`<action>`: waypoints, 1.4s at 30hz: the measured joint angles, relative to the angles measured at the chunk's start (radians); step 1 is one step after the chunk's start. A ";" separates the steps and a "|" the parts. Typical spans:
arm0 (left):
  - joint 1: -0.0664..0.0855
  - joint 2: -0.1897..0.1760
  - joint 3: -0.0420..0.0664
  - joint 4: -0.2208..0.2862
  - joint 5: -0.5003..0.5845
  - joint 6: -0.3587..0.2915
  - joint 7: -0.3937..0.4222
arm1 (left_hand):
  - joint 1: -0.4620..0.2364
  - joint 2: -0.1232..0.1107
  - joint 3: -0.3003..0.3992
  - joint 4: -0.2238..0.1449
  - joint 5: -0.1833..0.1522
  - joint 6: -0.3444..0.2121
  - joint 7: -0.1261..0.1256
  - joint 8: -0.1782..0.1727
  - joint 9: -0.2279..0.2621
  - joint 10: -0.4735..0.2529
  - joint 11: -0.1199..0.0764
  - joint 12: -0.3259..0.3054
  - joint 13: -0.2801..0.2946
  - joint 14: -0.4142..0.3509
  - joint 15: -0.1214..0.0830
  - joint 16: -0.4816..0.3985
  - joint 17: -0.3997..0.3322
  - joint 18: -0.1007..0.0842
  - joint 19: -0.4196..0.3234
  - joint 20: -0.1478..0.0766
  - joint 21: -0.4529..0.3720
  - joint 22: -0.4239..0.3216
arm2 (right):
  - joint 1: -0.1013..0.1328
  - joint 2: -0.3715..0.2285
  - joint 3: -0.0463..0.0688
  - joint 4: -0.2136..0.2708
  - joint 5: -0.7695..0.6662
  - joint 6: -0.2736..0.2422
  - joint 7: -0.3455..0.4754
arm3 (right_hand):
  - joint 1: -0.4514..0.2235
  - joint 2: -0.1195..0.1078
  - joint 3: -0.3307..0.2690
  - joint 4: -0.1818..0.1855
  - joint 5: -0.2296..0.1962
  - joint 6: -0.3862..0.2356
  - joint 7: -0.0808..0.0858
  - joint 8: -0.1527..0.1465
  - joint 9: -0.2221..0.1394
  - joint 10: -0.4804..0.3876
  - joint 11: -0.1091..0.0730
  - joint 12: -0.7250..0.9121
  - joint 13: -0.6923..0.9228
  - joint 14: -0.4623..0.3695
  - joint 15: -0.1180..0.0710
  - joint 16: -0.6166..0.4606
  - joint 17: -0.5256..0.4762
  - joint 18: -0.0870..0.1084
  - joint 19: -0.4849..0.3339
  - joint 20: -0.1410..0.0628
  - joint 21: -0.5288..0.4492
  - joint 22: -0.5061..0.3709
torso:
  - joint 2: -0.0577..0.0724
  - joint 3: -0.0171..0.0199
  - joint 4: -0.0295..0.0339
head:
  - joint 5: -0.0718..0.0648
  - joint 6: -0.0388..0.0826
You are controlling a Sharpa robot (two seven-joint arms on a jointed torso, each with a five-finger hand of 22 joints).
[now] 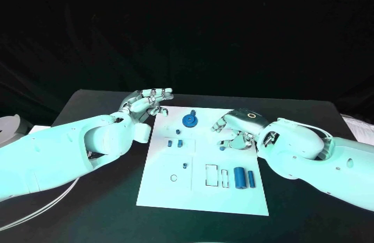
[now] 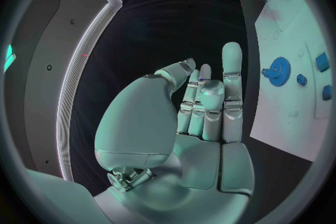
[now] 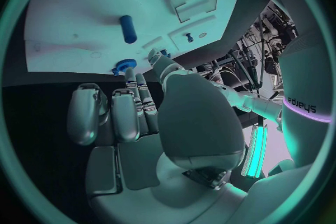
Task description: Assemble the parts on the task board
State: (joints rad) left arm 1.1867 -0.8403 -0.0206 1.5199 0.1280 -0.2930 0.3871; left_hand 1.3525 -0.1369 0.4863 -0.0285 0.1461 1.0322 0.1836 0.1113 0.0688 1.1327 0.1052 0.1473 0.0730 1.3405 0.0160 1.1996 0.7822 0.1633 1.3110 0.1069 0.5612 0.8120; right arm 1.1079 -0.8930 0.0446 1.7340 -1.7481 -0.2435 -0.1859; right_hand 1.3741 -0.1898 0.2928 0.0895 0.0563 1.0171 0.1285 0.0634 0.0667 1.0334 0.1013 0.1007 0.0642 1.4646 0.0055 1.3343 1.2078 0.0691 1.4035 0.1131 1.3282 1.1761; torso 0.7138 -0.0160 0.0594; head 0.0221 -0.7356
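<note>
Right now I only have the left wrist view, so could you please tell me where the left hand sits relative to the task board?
Observer: In the head view the left hand is by the far left corner of the task board, off the plate.
Operator: What lies at the board's near end?
Observer: Two blue cylinders lie side by side near its right edge.
Operator: And below the right hand?
Observer: A small blue part lies on the board by the right hand; the fingertips do not touch it.
</note>
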 measured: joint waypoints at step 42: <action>0.000 -0.002 -0.001 0.002 0.000 0.008 -0.005 | 0.000 0.000 0.000 0.000 0.000 0.000 0.000 0.000 0.000 0.000 0.000 0.000 0.000 0.000 0.000 0.000 0.000 0.000 0.000 0.000 0.000 0.000 | -0.013 0.020 -0.009 -0.046 -0.020 0.142 -0.025 | 0.088 0.091 0.057 0.032 0.005 0.144 -0.021 0.014 0.012 0.198 -0.050 0.026 0.001 0.004 -0.026 0.003 0.000 0.000 0.018 -0.026 0.004 0.017 | 0.002 0.0019 0.0010 | 0.002 -0.001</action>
State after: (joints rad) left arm 1.1867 -0.8419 -0.0217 1.5217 0.1281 -0.2849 0.3826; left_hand 1.3525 -0.1369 0.4864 -0.0286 0.1461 1.0323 0.1835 0.1113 0.0689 1.1328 0.1052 0.1472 0.0732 1.3405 0.0160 1.1996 0.7825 0.1633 1.3111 0.1068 0.5613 0.8122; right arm 1.0953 -0.8728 0.0352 1.6876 -1.7681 -0.1016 -0.2108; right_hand 1.4623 -0.0987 0.3502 0.1217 0.0612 1.1606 0.1077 0.0776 0.0789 1.2311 0.0516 0.1266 0.0649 1.4683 -0.0201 1.3369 1.2080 0.0691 1.4219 0.0871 1.3323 1.1931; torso 0.7155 -0.0141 0.0604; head 0.0241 -0.7368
